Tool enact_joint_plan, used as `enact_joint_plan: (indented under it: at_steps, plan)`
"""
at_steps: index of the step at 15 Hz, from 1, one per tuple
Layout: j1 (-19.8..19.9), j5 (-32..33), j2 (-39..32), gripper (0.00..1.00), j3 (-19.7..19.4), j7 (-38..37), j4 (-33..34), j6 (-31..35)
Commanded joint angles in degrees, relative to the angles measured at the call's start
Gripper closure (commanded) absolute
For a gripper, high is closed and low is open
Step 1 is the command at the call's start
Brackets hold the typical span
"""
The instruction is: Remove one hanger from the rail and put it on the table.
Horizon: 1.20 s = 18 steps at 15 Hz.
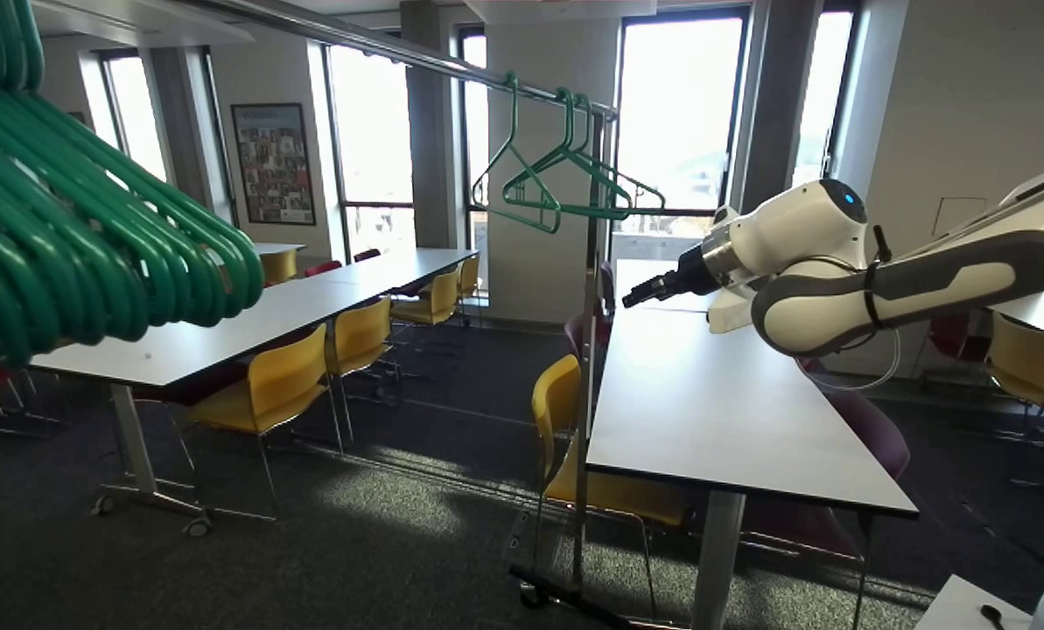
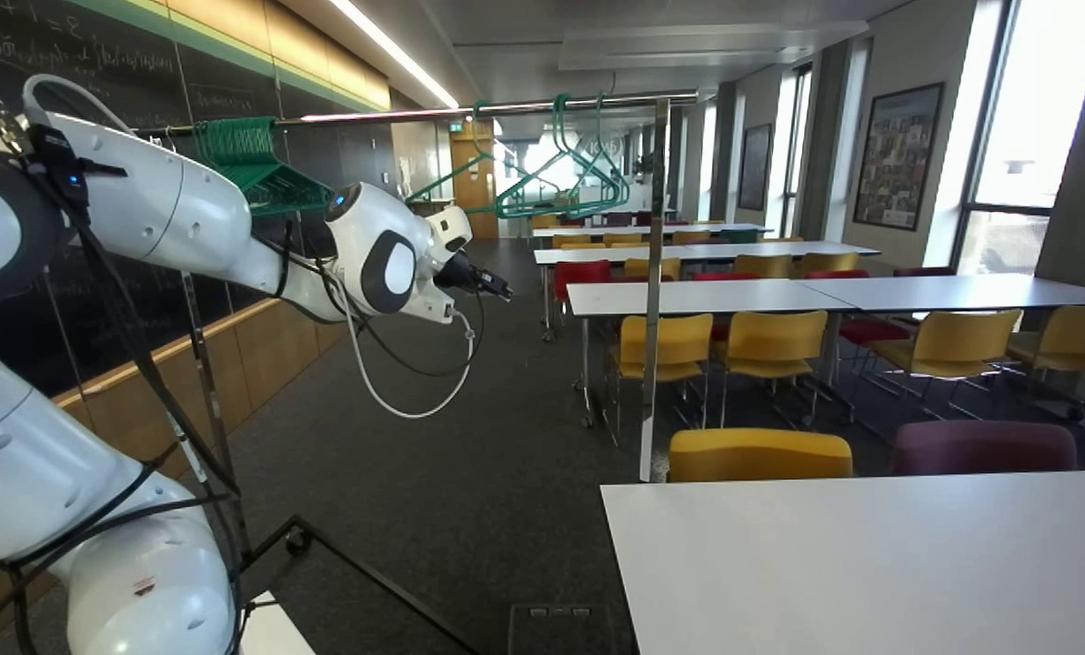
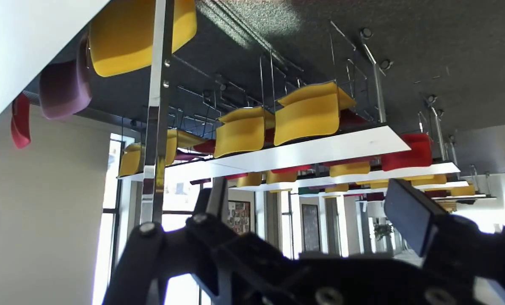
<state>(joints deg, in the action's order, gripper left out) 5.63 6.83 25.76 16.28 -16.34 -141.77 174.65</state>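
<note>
Three teal-green hangers (image 1: pixel 513 127) hang loosely near the rail's end, and they also show in an exterior view (image 2: pixel 515 212). A tight bunch of identical hangers (image 1: pixel 93 227) hangs farther along the rail (image 1: pixel 381 45). The rail also shows in an exterior view (image 2: pixel 369 115). The white table (image 1: pixel 714 402) stands beyond the rack's upright; its corner shows in the wrist view (image 3: pixel 32 38). My gripper (image 1: pixel 632 301) is below the rail and lower than the loose hangers, apart from them. In the wrist view its fingers (image 3: pixel 307 190) are spread with nothing between. No hanger shows there.
A slim metal upright (image 1: pixel 588 350) stands by the table's end; it also shows in the wrist view (image 3: pixel 157 93), which is upside down. A yellow chair (image 1: pixel 558 402) stands at the table's side. Another white table (image 2: pixel 715 296) with yellow chairs stands beyond. A cable loop (image 2: pixel 415 414) hangs under the wrist.
</note>
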Motion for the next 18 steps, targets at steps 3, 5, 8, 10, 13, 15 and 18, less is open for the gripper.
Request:
enact_joint_plan:
  at_steps: [3,5,8,10,13,15,18]
  plan:
    - [7.88,6.63,-0.84,0.0,3.3,1.61,1.67,7.66]
    - [12.15,9.42,-1.93,0.0,3.57,3.06,3.79,11.71]
    - [22.31,11.56,-2.84,0.0,6.91,4.08,6.6,18.31]
    - [31.26,9.91,-2.53,0.0,11.94,4.98,7.83,22.96]
    - [36.14,3.82,-3.53,0.0,16.83,2.61,11.24,23.73]
    - [32.7,2.69,-7.79,0.0,16.39,-0.9,13.37,23.65]
    - [27.25,2.87,-12.98,0.0,14.87,-5.52,17.39,23.56]
